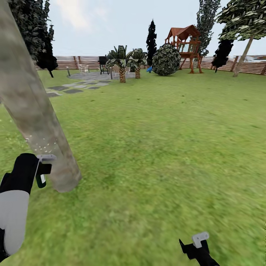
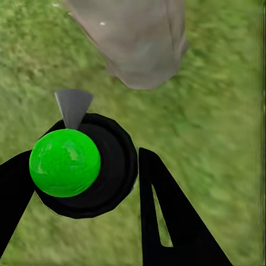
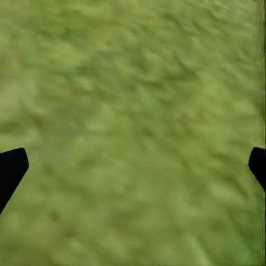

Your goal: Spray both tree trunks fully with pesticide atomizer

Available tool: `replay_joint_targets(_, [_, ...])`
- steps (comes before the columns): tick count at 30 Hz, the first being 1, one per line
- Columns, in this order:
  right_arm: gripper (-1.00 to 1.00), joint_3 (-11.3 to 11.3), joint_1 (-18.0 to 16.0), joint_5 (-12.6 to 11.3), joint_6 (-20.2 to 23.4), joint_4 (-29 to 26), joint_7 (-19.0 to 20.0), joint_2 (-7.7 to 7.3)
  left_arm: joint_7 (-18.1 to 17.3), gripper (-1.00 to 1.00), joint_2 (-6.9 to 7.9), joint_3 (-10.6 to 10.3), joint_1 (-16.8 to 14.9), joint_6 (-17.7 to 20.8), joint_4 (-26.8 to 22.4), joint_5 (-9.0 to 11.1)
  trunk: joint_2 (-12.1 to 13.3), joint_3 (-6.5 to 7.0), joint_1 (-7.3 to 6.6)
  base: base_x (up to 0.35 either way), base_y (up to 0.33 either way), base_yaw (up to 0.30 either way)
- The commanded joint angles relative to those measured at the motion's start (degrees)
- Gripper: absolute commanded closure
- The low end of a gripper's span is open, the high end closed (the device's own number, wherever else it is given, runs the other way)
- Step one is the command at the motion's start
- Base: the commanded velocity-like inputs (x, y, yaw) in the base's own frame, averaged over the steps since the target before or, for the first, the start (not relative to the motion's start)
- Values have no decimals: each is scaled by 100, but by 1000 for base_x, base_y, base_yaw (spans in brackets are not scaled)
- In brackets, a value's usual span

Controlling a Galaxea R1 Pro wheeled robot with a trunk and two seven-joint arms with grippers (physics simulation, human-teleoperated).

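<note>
My left gripper [image 1: 41, 170] is shut on the pesticide atomizer [image 1: 43, 167], a small dark bottle with a bright green top. The left wrist view shows its black body and green spot [image 2: 65, 162] between the two black fingers [image 2: 166, 216], grey nozzle aimed at the tree trunk's base [image 2: 138, 44]. This thick mottled tree trunk [image 1: 33, 111] leans up the left of the head view, with white spray specks just above the nozzle. A second tree [image 1: 244, 48] stands far off at the right by the fence. My right gripper [image 1: 196, 244] hangs open over the grass floor [image 3: 133, 133].
Wide lawn [image 1: 166, 147] stretches ahead to a brown slat fence [image 1: 221, 64]. Grey stepping stones [image 1: 74, 88] lead to a patio at the back left. Two short palms [image 1: 127, 66], a round shrub [image 1: 166, 60] and a wooden play tower [image 1: 186, 46] stand at the back.
</note>
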Motion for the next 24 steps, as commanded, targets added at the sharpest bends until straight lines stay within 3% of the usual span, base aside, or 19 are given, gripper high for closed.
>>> replay_joint_targets(1, [-100,-50,-3,29,-17,4,39,1,-58,100,-7,10,-4,14,-4,-65,-2,-5,1,175,-246,1])
replay_joint_targets(13, [-100,-50,-3,31,-17,4,39,9,-50,100,-3,3,45,11,-1,-66,-2,-5,1,172,-246,19])
replay_joint_targets(24, [-100,-50,-3,30,-17,4,39,10,-37,100,69,11,197,-74,86,-79,-2,-5,1,161,-246,253])
